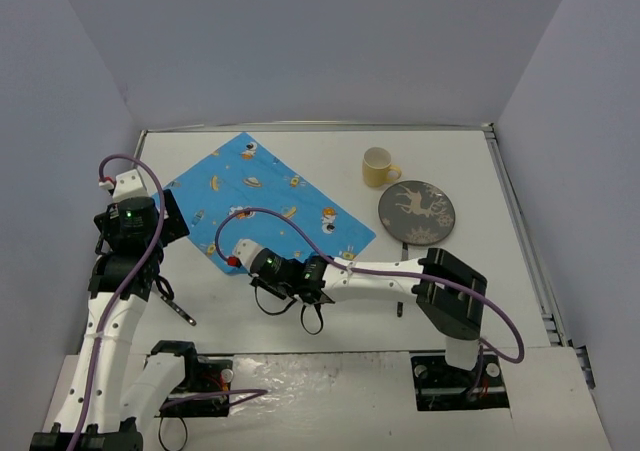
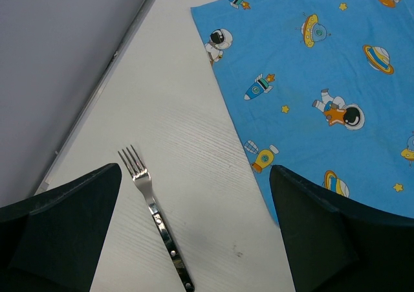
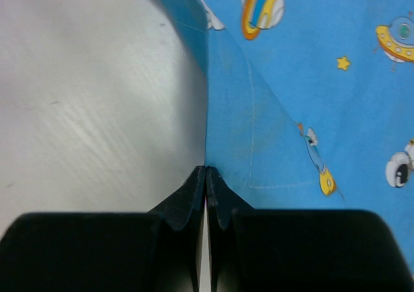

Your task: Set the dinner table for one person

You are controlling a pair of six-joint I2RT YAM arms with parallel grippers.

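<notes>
A blue cartoon-printed cloth [image 1: 265, 196] lies at an angle on the white dinner table [image 1: 460, 161]. My right gripper [image 1: 240, 256] is at the cloth's near corner. In the right wrist view its fingertips [image 3: 206, 172] are shut on the cloth [image 3: 310, 111], whose edge rises in a fold from the table [image 3: 84, 111]. My left gripper [image 1: 165, 216] hangs open by the cloth's left corner. In the left wrist view a steel fork [image 2: 155, 214] lies between its fingers [image 2: 195, 175], nearer the left one, and the cloth [image 2: 310, 78] is at right.
A yellow mug [image 1: 378, 167] stands at the back, with a dark plate bearing a deer pattern [image 1: 416, 212] just to its right. The fork [image 1: 178, 311] lies near the left gripper. Metal edge strips and grey walls bound the table.
</notes>
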